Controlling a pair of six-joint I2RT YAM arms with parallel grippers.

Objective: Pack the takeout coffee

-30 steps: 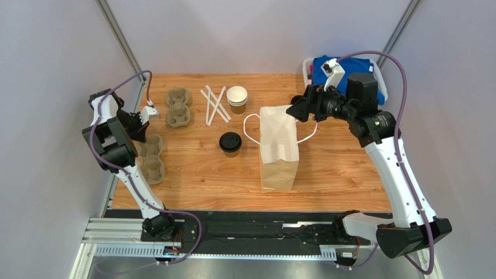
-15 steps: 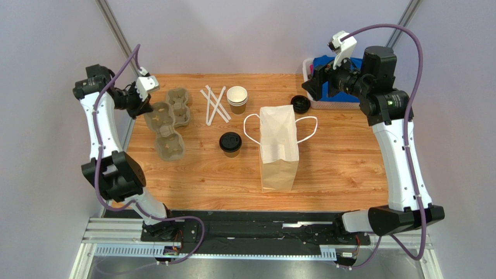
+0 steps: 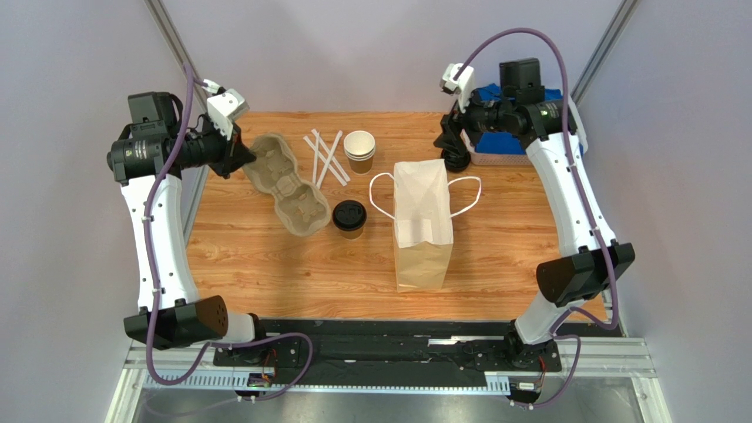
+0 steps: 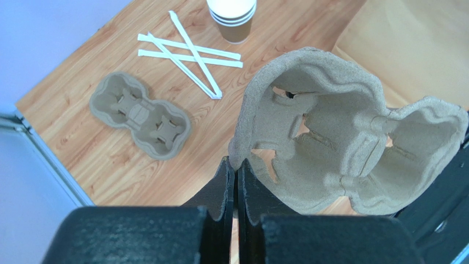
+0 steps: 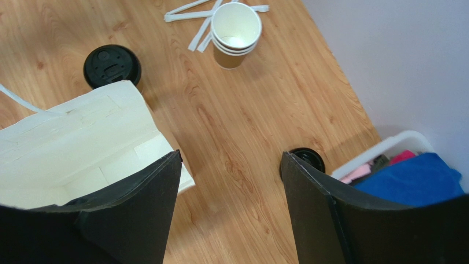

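**Table**: light wooden top, carrying everything below.

**Paper bag**: tall kraft bag with white loop handles splayed to either side and its white-lined mouth open upward. It stands upright.

**White bin**: far right corner, blue cloth inside.

**Held carrier**: moulded grey-brown pulp cup carrier, tilted above the table. Its near end hangs just beside the coffee.

**Left gripper**: pinched tight on the held carrier's thin rim.

**Right gripper**: jaws spread wide and holding nothing, above the wood between the bag's mouth and the loose lid.

**Second carrier**: matching pulp tray, flat on the wood near the far left edge.

**Cup stack**: lidless brown paper cups, far centre.

**Takeout coffee**: small brown paper cup with a round black lid, upright on the table just left of the bag and not yet packed.

**Stirrers**: white flat sticks, crossed, left of the cup stack.

**Loose lid**: black plastic disc beside the bin.

**Handling note:** the step looks like lifting the held carrier.
- Keep it raised, clear of the coffee.
- Keep the pinch firm, since a rim grip may let the pulp swing.
- The free right gripper should take the cup by its wall below the lid and keep it upright.
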